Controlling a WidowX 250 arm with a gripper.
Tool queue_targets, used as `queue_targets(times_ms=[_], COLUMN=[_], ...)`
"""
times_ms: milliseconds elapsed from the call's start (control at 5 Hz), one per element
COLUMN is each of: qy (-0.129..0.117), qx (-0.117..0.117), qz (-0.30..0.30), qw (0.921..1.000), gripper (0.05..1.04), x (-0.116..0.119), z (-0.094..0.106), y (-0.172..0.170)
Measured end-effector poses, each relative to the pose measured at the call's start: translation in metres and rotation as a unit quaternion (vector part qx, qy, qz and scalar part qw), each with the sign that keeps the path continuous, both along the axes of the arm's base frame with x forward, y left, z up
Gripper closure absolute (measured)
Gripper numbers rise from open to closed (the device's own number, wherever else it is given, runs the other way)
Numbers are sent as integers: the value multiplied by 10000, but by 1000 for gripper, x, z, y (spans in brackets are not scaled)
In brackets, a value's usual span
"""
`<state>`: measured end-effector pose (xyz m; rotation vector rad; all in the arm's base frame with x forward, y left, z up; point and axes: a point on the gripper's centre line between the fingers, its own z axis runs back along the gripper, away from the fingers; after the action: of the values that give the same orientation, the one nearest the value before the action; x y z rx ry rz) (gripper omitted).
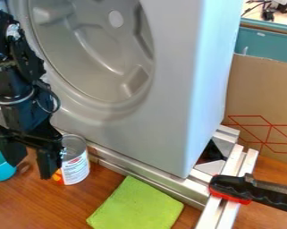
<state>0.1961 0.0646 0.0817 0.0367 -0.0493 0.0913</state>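
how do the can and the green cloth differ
The can stands upright, while the cloth lies flat.
The can is round-sided and silvery with a mostly white label; the cloth is squarish and plain bright green.
The can is right next to the gripper, while the cloth lies farther from it.
Both are on the wooden table, near the metal rail.

Before me, a grey molded washer-like shell (175,120) stands upright on a metal rail frame (151,177). A green cloth (136,205) lies flat on the wooden tabletop (44,208). I see a black-and-red clamp (232,187) across the rails at right, and red-lined cardboard (259,94) behind.
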Motion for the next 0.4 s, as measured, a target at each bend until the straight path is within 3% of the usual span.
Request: queue_targets(times_ms=[200,400], qy=[73,-220], qx=[-23,81], qz=[-8,-72], qw=[10000,9997], gripper=[83,83], x=[-1,12], z=[-4,6], y=[-1,7])
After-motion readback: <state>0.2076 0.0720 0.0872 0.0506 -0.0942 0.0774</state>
